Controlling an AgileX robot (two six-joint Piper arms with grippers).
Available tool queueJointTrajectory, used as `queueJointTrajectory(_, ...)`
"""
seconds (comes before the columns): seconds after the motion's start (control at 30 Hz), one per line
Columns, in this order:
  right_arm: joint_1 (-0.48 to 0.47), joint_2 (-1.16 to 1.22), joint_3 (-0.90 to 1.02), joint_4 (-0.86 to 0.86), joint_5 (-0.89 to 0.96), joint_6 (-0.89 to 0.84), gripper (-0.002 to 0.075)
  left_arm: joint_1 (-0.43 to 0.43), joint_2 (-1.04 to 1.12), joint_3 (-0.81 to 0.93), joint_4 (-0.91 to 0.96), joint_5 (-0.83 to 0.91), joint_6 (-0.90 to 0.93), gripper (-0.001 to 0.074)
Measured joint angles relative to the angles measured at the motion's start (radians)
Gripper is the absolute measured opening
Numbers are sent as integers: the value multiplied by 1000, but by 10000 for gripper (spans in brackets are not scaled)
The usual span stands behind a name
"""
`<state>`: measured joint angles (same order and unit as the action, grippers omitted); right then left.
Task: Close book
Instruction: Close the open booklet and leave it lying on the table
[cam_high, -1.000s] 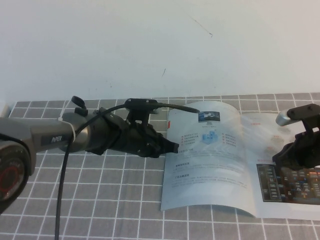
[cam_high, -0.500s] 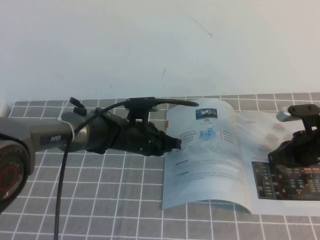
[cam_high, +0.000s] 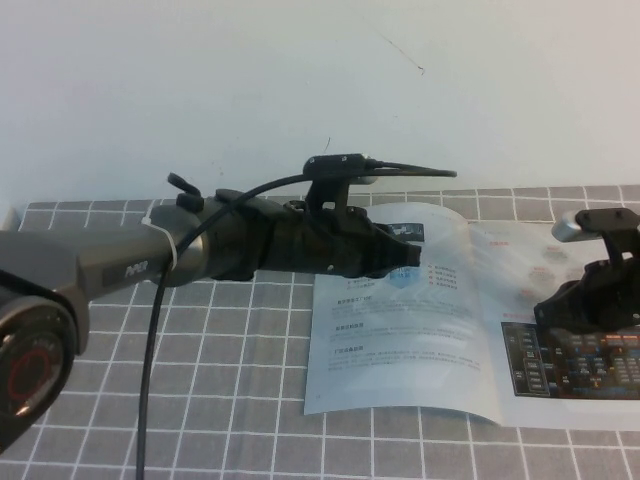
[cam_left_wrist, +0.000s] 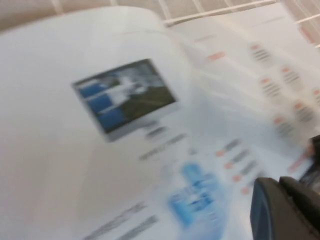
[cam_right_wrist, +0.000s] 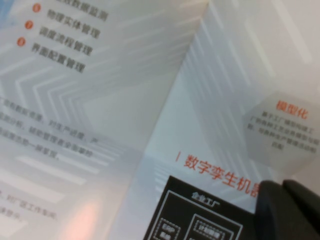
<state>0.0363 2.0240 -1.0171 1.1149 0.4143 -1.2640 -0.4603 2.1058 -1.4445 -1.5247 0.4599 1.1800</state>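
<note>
The open glossy white booklet (cam_high: 400, 350) lies on the grey checked cloth (cam_high: 200, 400), its left page bowed beneath the left gripper (cam_high: 408, 256), the right gripper (cam_high: 588, 312) resting on the right page (grip states cannot be told); closing seems begun, and the next move requires sweeping that page rightward.

On the open book (cam_right_wrist: 100, 125), in the right wrist view, you can read an orange heading "数字孪生机", cut off by the right end effector (cam_right_wrist: 289, 210). Near it "模型化" stands in orange. "企业工厂" heads the black panel. Two list lines read "调度流程管理" and "界面配置管理". You cannot make out the print by the left end effector (cam_high: 408, 256).
</note>
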Motion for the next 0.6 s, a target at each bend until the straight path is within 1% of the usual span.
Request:
queueJointTrajectory(0.13, 0, -31, -7, -12, -3, 0, -1, 29, -37, 0, 205, -48, -106, -4)
queueJointTrajectory(0.27, 6, -111, -15, -74, 28, 20, -1, 74, -64, 0, 386, -58, -212, -4)
queueJointTrajectory(0.33, 6, -168, -37, -118, 35, 47, -1, 93, -71, 0, 430, -40, -247, -4)
queueJointTrajectory(0.43, -16, -231, -71, -231, 37, 130, -1, 111, -71, 0, 480, -8, -293, -4)
queueJointTrajectory(0.6, -67, -215, -81, -422, 39, 278, -1, 118, -57, 0, 546, 17, -336, -4)
